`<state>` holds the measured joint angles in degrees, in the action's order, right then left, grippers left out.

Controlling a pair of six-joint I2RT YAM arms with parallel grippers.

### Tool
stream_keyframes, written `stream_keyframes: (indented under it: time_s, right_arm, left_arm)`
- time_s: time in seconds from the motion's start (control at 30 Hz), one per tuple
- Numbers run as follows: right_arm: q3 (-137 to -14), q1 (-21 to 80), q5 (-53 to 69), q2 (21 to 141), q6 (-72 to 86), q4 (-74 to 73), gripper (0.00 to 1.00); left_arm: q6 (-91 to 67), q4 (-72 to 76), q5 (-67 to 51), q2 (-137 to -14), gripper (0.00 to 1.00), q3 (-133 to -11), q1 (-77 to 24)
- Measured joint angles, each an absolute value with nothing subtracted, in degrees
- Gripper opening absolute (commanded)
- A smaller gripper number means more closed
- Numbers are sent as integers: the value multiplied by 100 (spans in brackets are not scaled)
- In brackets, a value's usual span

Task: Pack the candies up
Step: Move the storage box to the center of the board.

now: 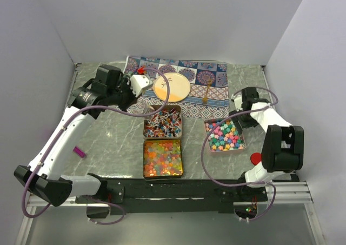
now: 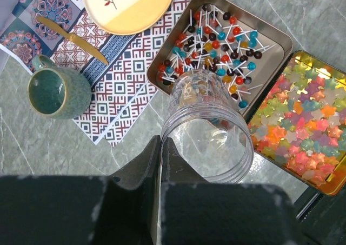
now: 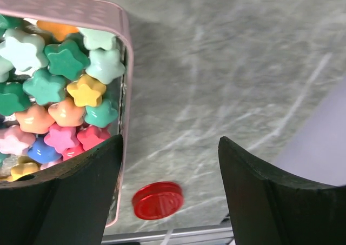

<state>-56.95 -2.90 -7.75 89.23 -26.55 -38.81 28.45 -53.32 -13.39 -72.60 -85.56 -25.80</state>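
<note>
You have a yellow plate (image 1: 171,86) on the patterned placemat (image 1: 213,74) at twelve o'clock. A green mug (image 2: 54,93) sits at the placemat's edge. There's a clear jar (image 2: 208,126) at eleven, near centre. The red lid (image 1: 255,158) is at four and the purple scoop (image 1: 80,151) at eight.

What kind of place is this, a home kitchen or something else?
Probably a lab test cell staged as a table setting, not a home kitchen: plain white walls box in the marble-look table, two robot arms are bolted at its near edge, and a patterned placemat carries a plate.
</note>
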Motion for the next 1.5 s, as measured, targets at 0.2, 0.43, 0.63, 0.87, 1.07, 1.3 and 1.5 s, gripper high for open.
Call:
stream_keyframes:
  time_s: [0.2, 0.43, 0.63, 0.87, 1.07, 1.3, 1.5]
  right_arm:
    - [-6189, -432, -744, 9155, -2628, -4189, 86]
    - [-7393, 34, 532, 8412, -2294, -4724, 100]
    - [-7483, 1850, 1798, 7631, -2628, -4552, 95]
    - [-6696, 2622, 2729, 7773, -3940, -4480, 87]
    - [-6766, 3623, 2995, 8816, -4571, -4088, 81]
    - [-7695, 3809, 3164, 10088, -4652, -3942, 56]
    - [-7793, 3760, 3055, 10427, -4464, -3859, 17]
  left_arm:
    - [2845, -5295, -1334, -7260, 1, -8552, -2580]
    - [2842, -5258, -1253, -7231, 1, -8525, -2547]
    - [2746, -5120, -1256, -7155, 1, -8438, -2355]
    - [2429, -4984, -1267, -7096, 1, -8521, -1699]
    - [2121, -4696, -1205, -7057, 1, -8731, -1391]
    - [1817, -4604, -1253, -6864, 1, -8731, -1273]
    - [1767, -4604, -1282, -6796, 1, -8731, -1129]
